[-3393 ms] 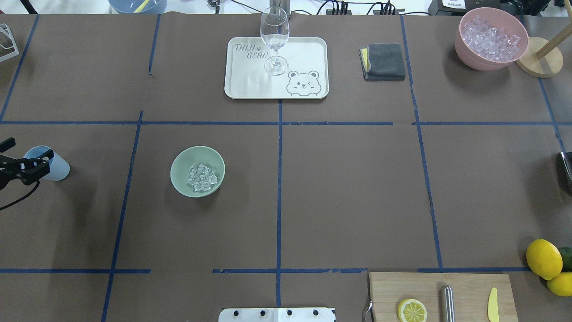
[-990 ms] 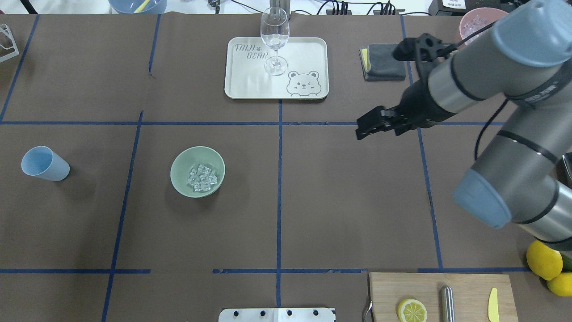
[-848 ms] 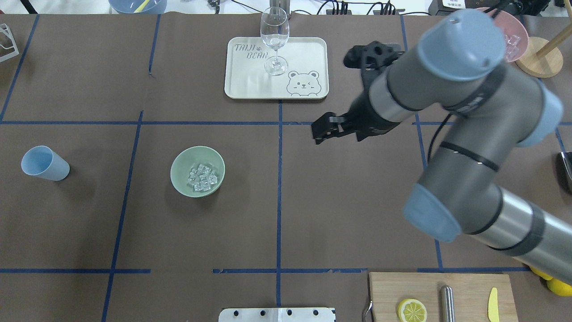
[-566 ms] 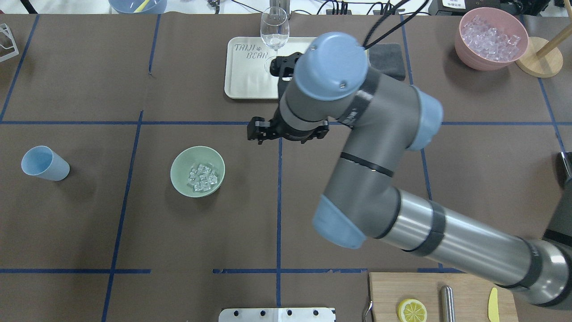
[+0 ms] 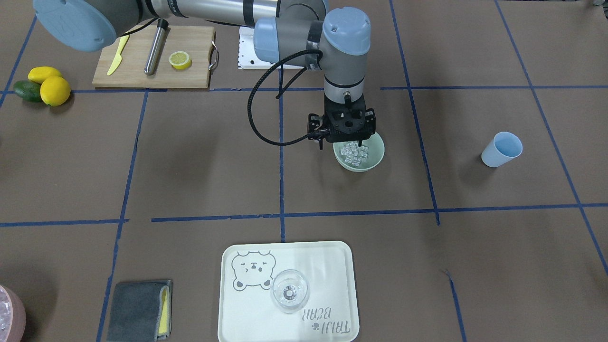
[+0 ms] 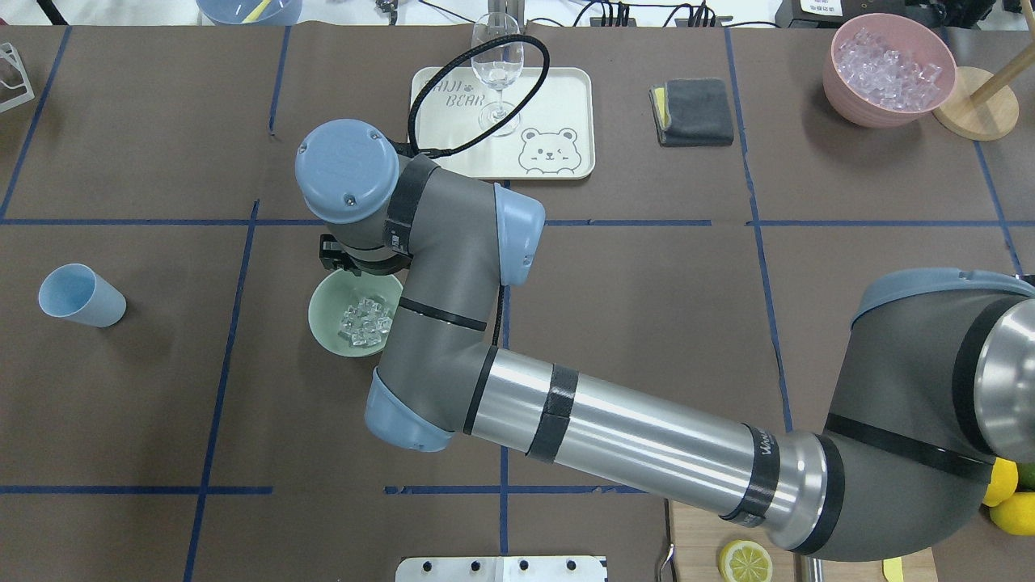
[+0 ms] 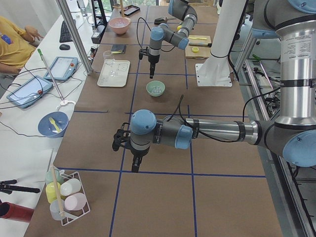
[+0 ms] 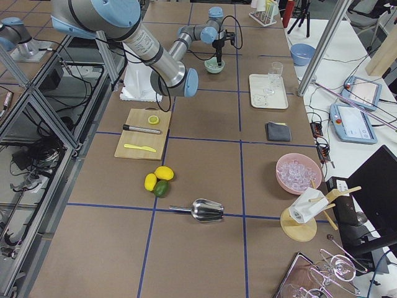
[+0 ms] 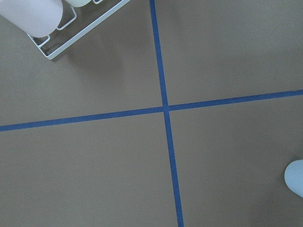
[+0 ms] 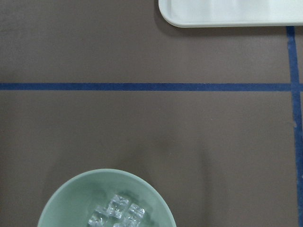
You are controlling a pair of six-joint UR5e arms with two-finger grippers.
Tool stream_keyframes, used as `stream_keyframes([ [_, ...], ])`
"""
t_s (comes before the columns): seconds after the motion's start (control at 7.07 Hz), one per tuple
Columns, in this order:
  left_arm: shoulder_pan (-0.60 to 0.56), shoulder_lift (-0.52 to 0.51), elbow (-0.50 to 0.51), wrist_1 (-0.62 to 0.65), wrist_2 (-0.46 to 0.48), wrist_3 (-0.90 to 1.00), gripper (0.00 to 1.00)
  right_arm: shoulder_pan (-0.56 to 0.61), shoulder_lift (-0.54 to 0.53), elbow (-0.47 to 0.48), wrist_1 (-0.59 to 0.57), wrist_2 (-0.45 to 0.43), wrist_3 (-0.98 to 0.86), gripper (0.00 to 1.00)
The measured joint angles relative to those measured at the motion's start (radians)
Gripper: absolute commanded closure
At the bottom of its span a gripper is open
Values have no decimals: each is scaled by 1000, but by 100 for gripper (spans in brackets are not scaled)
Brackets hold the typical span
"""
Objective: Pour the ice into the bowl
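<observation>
The sage-green bowl (image 6: 323, 317) sits on the brown tabletop in the robot's left half, and the ice (image 6: 365, 317), a small heap of clear cubes, lies inside it. Seen from overhead, with 12 o'clock pointing away from the robot, the light blue cup (image 6: 81, 295) stands well apart at the bowl's 9 o'clock. The white bear tray (image 6: 558, 97) carrying the wine glass (image 6: 496, 73) is off at 1 o'clock.

The right arm reaches across into that half. The right pincer (image 5: 342, 142) points straight down and hangs above the bowl without touching it. Its fingers (image 5: 321, 144) are spread wide and have hold of nothing.

The left pincer (image 7: 135, 165) shows only in the exterior left view, on the near arm. It points down at the tabletop near a crossing of blue tape, well apart from the bowl. I cannot tell from there how far its jaws are parted.
</observation>
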Motion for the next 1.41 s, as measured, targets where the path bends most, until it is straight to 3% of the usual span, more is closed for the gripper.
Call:
stream_keyframes([
  [0.42,0,1,5,-13,0,-2,0,-21,-23,-54,75,-19,2,8],
  [0.57,0,1,6,-14,0,-2,0,-25,-33,-59,99,-19,2,19],
  [0.71,0,1,6,-15,0,-2,0,-28,-41,-61,121,-19,3,57],
  [0.85,0,1,6,-15,0,-2,0,-32,-45,-62,133,-19,3,81],
  [1.13,0,1,6,-15,0,-2,0,-35,-47,-63,140,-16,0,100],
  [1.41,0,2,6,-15,0,-2,0,-40,-49,-61,138,-17,-15,100],
])
